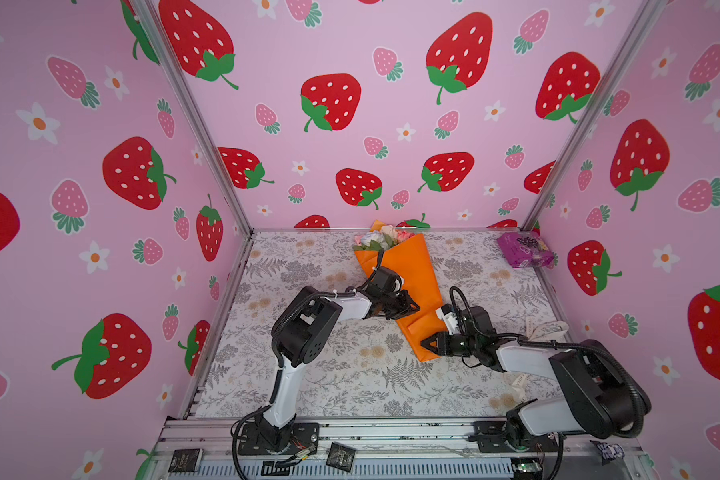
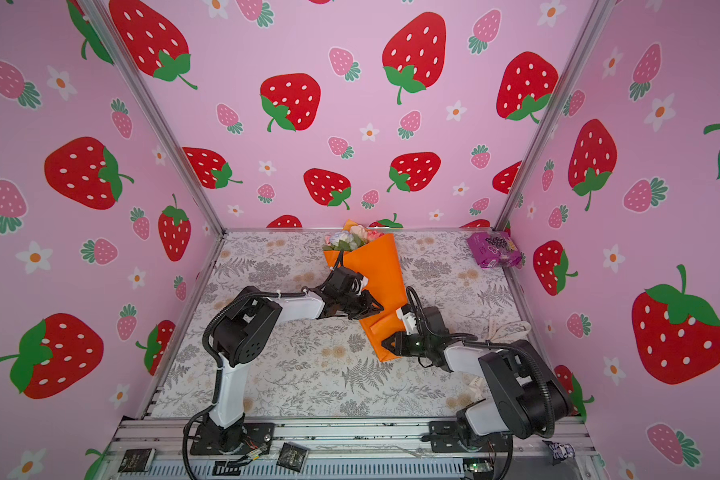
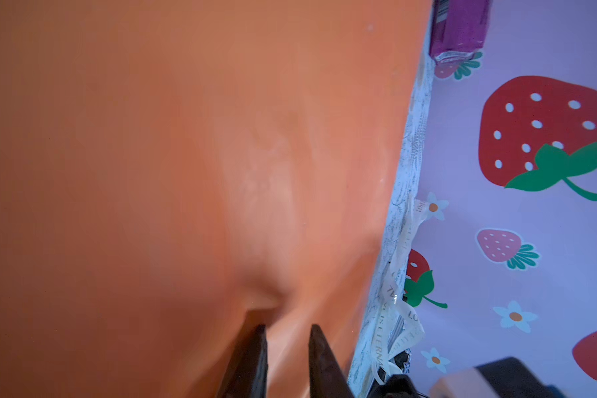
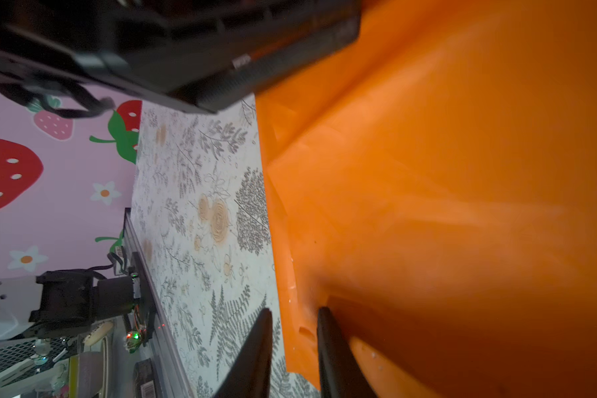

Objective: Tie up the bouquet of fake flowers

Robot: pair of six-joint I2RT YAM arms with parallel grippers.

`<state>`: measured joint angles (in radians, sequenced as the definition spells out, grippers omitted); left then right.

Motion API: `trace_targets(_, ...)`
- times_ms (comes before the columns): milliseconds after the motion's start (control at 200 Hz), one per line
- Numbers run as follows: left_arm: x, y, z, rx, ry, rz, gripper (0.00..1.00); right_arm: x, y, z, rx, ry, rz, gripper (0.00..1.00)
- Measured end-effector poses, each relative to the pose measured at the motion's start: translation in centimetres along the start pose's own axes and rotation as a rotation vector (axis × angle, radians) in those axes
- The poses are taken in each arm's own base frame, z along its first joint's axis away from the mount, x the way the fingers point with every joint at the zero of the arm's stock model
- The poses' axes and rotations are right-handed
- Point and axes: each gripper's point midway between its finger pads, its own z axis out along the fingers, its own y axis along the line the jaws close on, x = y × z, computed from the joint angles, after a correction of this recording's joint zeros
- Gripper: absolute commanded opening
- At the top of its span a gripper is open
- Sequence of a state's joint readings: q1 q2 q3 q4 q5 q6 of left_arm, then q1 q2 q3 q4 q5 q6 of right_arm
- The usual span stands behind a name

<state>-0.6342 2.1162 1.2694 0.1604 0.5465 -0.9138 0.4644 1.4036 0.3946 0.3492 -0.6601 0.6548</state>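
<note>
Left wrist view shows you the left gripper jaws a little apart on the orange paper; you cannot tell if they pinch it. The right gripper jaws are open at its edge. The bouquet of fake flowers lies on the table, heads at its back edge.

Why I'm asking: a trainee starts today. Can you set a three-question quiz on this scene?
1. True or false: the cream printed ribbon lies apart from the bouquet of fake flowers.
2. Which corner of the table holds the purple packet? A far right; B near left; C far left.
3. Which gripper is nearer the flower heads?
Key: 1 true; 2 A; 3 the left gripper.
</note>
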Motion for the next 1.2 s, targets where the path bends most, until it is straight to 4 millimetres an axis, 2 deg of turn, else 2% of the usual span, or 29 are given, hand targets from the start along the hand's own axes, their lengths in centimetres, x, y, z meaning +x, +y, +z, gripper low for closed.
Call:
trace_targets(105,-0.1,0.5,-0.1,-0.014,-0.004,0.005,0.22,-3.9,0.1,-1.3,-0.01,-0.092,0.0,0.21)
trace_targets(250,-0.1,0.6,-0.1,-0.02,-0.005,0.022,0.21,-11.2,-0.8,-2.1,0.004,-0.198,-0.01,0.11)
trace_targets(445,0.1,0.9,-0.1,-0.032,0.005,0.036,0.21,-18.4,-4.4,0.3,0.037,-0.231,0.009,0.11)
trace_targets(670,0.2,1.0,-0.1,-0.035,0.01,0.047,0.18,-24.7,-7.1,4.0,0.032,-0.248,-0.012,0.11)
trace_targets(775,0.2,1.0,-0.1,-0.036,0.011,0.049,0.18,-25.6,-8.8,5.7,0.038,-0.244,0.0,0.11)
trace_targets(945,0.4,1.0,-0.1,-0.033,0.018,0.055,0.1,-27.2,-11.4,8.1,0.056,-0.239,0.027,0.12)
trace_targets(1065,0.7,1.3,-0.1,-0.036,0.027,0.052,0.07,-28.2,-12.5,9.0,0.069,-0.251,0.038,0.13)
trace_targets(1200,1.0,1.7,-0.1,-0.035,0.04,0.047,0.07,-30.8,-13.2,9.4,0.086,-0.301,0.043,0.15)
